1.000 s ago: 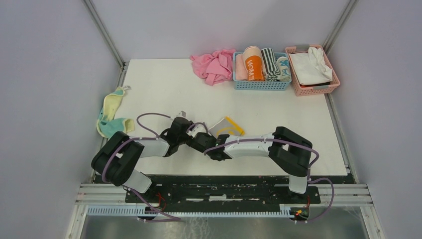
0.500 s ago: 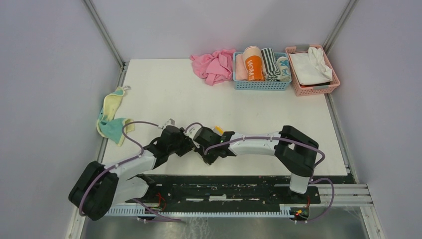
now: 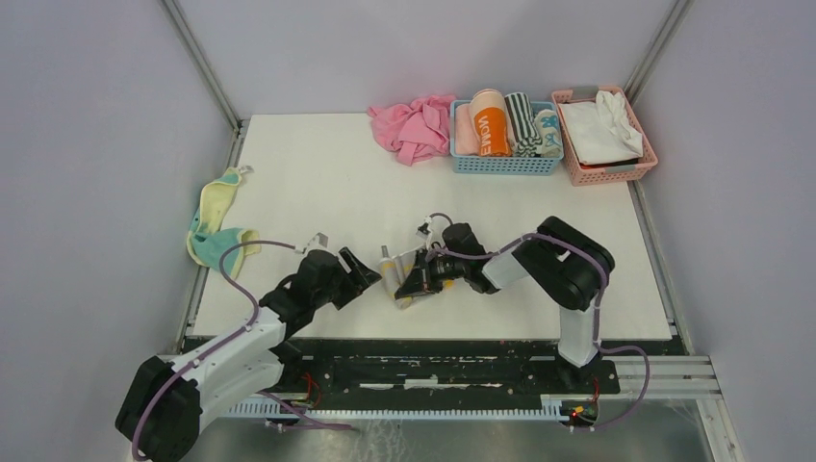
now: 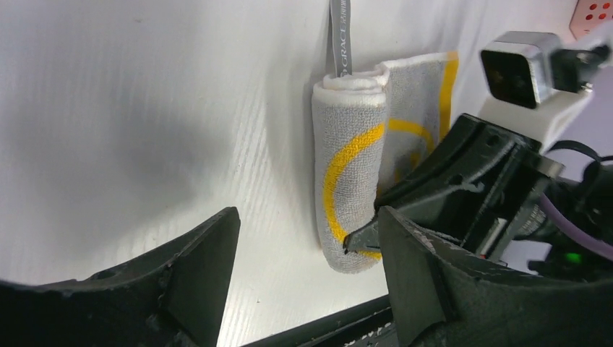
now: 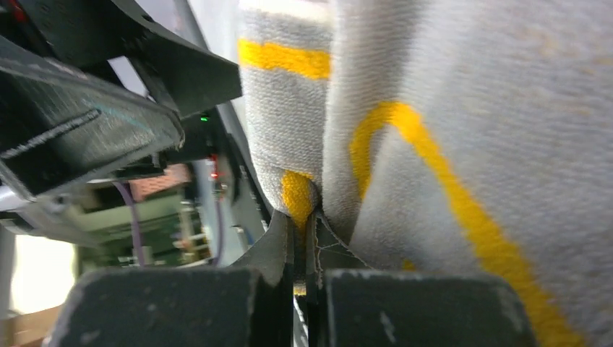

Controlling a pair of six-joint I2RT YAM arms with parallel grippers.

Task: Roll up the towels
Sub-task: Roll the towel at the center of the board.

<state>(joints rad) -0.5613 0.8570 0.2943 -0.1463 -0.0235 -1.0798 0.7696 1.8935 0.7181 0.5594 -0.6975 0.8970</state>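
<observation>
A light grey towel [image 3: 396, 269] with yellow marks lies partly rolled near the table's front edge. In the left wrist view the towel [image 4: 347, 173] shows as a tight roll beside a still-flat flap. My right gripper [image 3: 416, 284] is shut on the towel's near edge; in its own view the gripper [image 5: 303, 246] pinches a yellow-marked fold of the towel [image 5: 470, 108]. My left gripper [image 3: 364, 279] stands open just left of the roll, apart from it, and in its own view the left gripper [image 4: 303, 253] holds nothing. A pale yellow and teal towel [image 3: 216, 226] lies crumpled at the table's left edge.
A pink cloth [image 3: 416, 125] lies at the back. Beside it a blue basket [image 3: 505, 166] holds several rolled towels, and a pink basket [image 3: 608, 173] holds white cloth. The black rail runs along the table's front edge just below the roll.
My left gripper opened and drew back to the near left, off the towel. My right gripper shut on the towel's edge, and the towel went from a flat flap to a partial roll.
</observation>
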